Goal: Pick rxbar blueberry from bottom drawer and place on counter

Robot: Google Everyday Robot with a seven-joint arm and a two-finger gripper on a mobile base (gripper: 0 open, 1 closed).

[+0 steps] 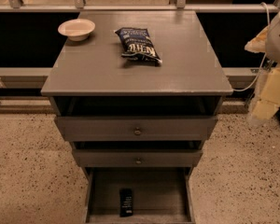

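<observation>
The rxbar blueberry (126,202), a small flat dark wrapper, lies lengthwise on the floor of the open bottom drawer (168,195), near its front and left of centre. The counter (186,64) is the grey square top of the cabinet. My arm comes in at the right edge of the view, and its gripper (260,107) hangs beside the cabinet's right side well above counter height. It is well above and to the right of the bar.
A dark crinkled chip bag (137,45) lies mid-counter and a pale bowl (76,29) sits at the back left corner. Two shallower drawers with round knobs (137,131) are partly pulled out above the bottom drawer. Speckled floor surrounds the cabinet, with a railing behind it.
</observation>
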